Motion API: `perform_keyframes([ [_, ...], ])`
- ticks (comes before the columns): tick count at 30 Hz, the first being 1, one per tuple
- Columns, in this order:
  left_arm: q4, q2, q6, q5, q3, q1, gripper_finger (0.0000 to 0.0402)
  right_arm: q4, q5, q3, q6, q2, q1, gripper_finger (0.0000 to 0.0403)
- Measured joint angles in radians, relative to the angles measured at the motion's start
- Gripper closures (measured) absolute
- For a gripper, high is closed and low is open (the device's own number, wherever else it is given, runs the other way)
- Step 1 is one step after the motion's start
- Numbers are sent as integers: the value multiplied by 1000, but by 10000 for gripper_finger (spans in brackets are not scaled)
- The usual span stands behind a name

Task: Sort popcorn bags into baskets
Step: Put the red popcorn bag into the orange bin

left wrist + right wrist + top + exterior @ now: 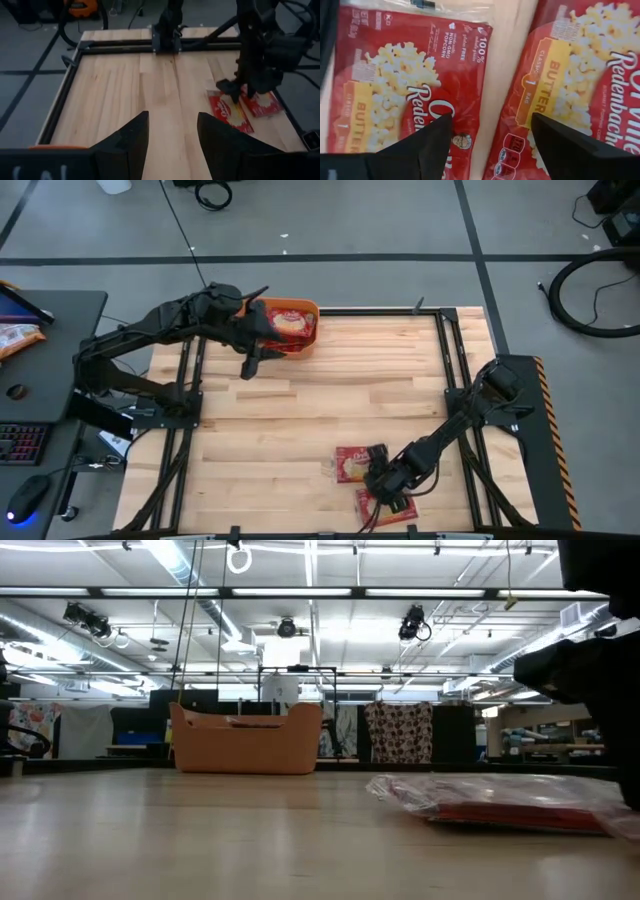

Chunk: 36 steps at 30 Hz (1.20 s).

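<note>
Two red popcorn bags lie flat on the table near its front edge, one (350,463) and one (372,503); both show in the right wrist view (405,90) (580,75) and one in the low view (490,802). My right gripper (490,135) hangs open just above them, one finger over each bag, and also shows in the high view (385,480). The orange basket (312,330) stands at the far edge with a bag (288,322) inside. My left gripper (172,135) is open and empty beside the basket's near side (252,360).
Black frame rails (455,370) run along the table's sides and far edge. A desk at the left holds an orange snack bag (15,337), a keyboard (20,442) and a mouse (27,498). Bare wood (300,410) lies between the basket and the bags.
</note>
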Motion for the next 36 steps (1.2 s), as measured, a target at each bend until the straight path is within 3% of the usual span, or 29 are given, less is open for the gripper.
perform_keyframes([
  [4, 0, -8, -2, -9, 0, 0, 230, 29, 70, -57, -44, -17, -18, 136],
  [10, -9, -8, -21, -10, 0, 0, 230, 86, 116, -166, -164, -78, -133, 164],
  [20, -97, -8, -48, -10, 0, 0, 230, 242, 189, -179, -437, -77, -498, 179],
  [26, -161, 7, -99, -11, 0, -14, 230, 151, 141, -62, -522, -114, -667, 186],
  [32, -158, 56, -100, -84, -76, -57, 230, 13, 155, 31, -635, -228, -694, 186],
  [36, -29, 89, -113, -132, -193, -91, 230, -62, 186, 37, -640, -355, -692, 188],
])
